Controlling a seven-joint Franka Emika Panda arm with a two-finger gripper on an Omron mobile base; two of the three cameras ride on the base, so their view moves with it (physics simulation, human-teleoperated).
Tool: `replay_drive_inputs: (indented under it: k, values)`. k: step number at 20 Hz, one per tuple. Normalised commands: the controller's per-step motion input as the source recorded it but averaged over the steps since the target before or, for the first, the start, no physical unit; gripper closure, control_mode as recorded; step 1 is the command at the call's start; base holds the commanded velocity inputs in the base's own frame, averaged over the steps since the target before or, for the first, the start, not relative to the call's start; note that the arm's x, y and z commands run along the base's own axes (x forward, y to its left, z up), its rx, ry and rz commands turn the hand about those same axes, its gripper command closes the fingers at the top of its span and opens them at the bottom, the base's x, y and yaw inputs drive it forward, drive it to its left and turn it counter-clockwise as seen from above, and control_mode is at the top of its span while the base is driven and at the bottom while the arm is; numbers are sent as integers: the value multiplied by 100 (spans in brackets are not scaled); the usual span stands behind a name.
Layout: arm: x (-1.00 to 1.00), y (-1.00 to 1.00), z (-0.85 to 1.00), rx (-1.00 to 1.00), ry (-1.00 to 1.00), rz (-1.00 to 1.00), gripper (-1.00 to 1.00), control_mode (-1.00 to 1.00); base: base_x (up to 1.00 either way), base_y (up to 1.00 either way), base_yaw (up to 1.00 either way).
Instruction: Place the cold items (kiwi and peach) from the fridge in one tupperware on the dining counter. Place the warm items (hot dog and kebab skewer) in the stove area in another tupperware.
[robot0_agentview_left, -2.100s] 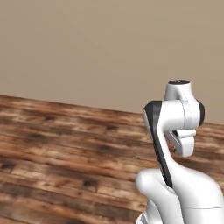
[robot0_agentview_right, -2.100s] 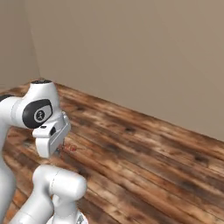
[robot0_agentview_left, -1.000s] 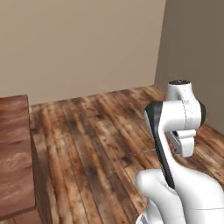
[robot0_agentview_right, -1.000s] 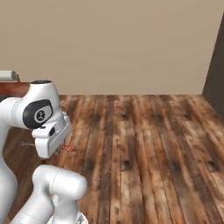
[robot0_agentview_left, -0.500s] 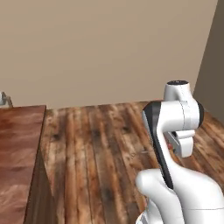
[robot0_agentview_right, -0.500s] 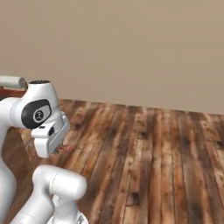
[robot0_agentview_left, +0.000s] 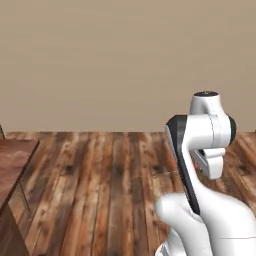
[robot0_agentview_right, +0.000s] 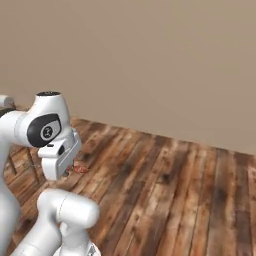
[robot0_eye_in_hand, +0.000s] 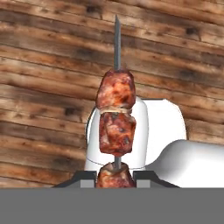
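In the hand view my gripper (robot0_eye_in_hand: 115, 176) is shut on the kebab skewer (robot0_eye_in_hand: 116, 124). Its browned meat chunks sit on a thin metal spike that points away from the hand, over the plank floor. From the right base view, a reddish bit of the kebab skewer (robot0_agentview_right: 78, 169) pokes out below the folded hand (robot0_agentview_right: 57, 156). The arm stays tucked close over the base in the left base view, with the hand (robot0_agentview_left: 212, 162) hanging low. A slab of dark reddish-brown wood (robot0_agentview_left: 11, 167) shows at the left edge; I cannot tell whether it is the dining counter.
Brown plank floor (robot0_agentview_left: 115, 185) stretches ahead to a plain beige wall (robot0_agentview_left: 125, 65). A grey rounded object (robot0_agentview_right: 5, 102) peeks in at the left edge of the right base view.
The whole picture has shifted sideways: the camera has moved with the base. The wooden slab has slid towards the left edge. The arm's pose and its grip on the skewer are the same.
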Motion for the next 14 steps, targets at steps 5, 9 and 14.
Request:
replay_drive_inputs:
  k: [5, 9, 14]
  values:
    - [0, 0, 0, 0, 0, 0, 100, 100, 100, 0, 66]
    - [0, 0, 0, 0, 0, 0, 100, 100, 100, -3, 72]
    - [0, 0, 0, 0, 0, 0, 100, 100, 74, -22, 79]
